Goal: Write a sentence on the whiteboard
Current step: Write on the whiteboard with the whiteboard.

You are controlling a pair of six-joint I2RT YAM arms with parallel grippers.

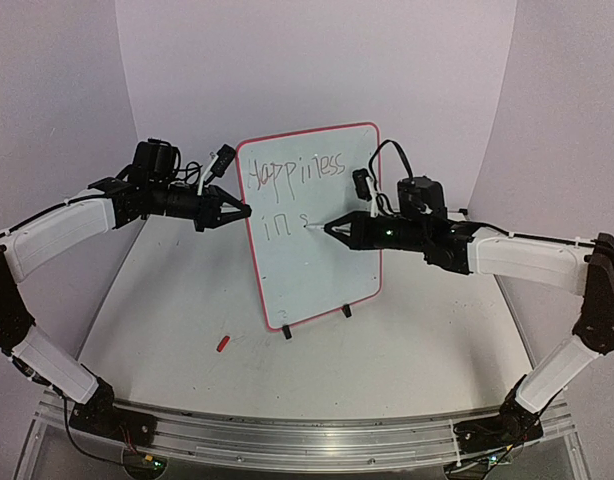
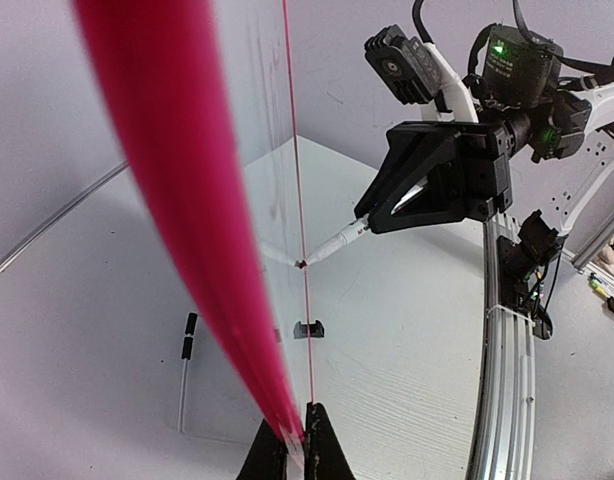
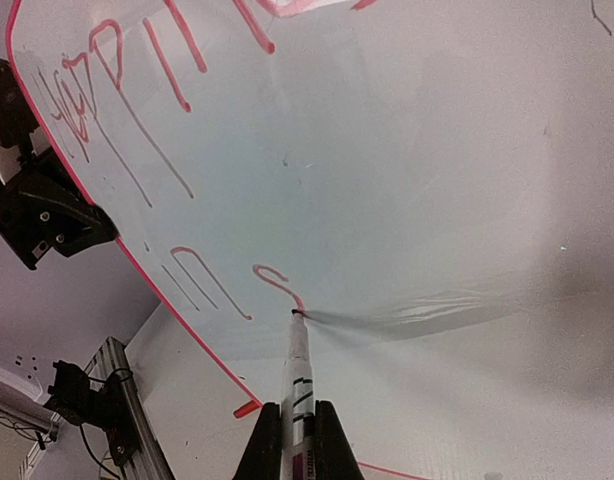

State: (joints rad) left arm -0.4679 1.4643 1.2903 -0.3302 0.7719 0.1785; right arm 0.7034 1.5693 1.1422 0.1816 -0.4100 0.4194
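We noted right tool point(image 1: 332, 229) clenched on marker point(image 3: 299, 365), mid-"s"; left tool point(image 1: 242, 211) gripped whiteboard point(image 1: 327, 270) at nine o'clock. We judged "implicity" next.

Looks to me like a robotics lab cell: left arm point(image 1: 57, 235) and right arm point(image 1: 527, 255) bolted to an aluminium rail point(image 1: 287, 437) at the near edge of a plain white surface point(image 1: 187, 310). Bare pale backdrop walls point(image 1: 317, 60) wrap round it. Exposed cables point(image 1: 390, 150) and a green status light point(image 2: 500, 46) on the hardware.
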